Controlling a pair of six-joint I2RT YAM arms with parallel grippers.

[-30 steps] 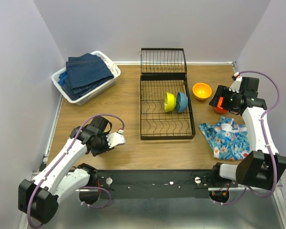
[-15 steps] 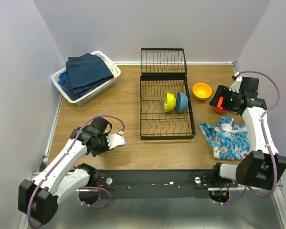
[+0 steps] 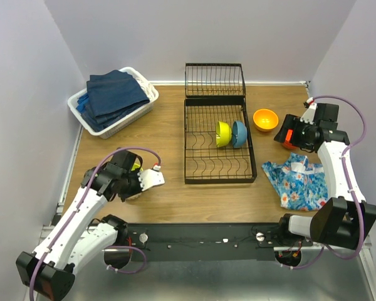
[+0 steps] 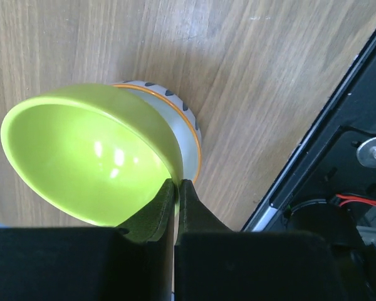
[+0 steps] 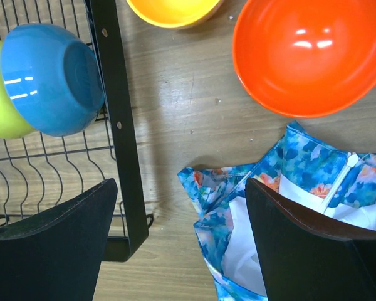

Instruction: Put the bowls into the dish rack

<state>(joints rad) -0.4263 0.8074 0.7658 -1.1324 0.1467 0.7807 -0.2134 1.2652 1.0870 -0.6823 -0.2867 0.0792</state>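
Wooden table (image 3: 166, 135), pale lilac walls (image 3: 194, 31) on three sides. At back left a white basket (image 3: 153, 94) of navy towels (image 3: 113, 97). In the middle the black rack (image 3: 203, 169), with a lime bowl (image 3: 222, 133) and a blue bowl (image 3: 239, 133) standing on edge, side by side, in its right part. Just right of the rack an orange-yellow bowl (image 3: 266, 118) on the wood, near it a red-orange bowl (image 5: 301, 56), and in front a floral cloth (image 3: 297, 182).

Left gripper (image 4: 177, 188) pinched tight on the rim of a second lime bowl (image 4: 81, 150), held tilted over a pale bowl (image 4: 187, 128) with orange rim at front left; touching or not, cannot tell. Right gripper (image 5: 182, 219) spread wide, empty, over the wood between rack corner and cloth.

Left arm (image 3: 81, 207) bent, reaching in from the near edge. Right arm (image 3: 338, 169) stretched along the right side, gripper facing down.
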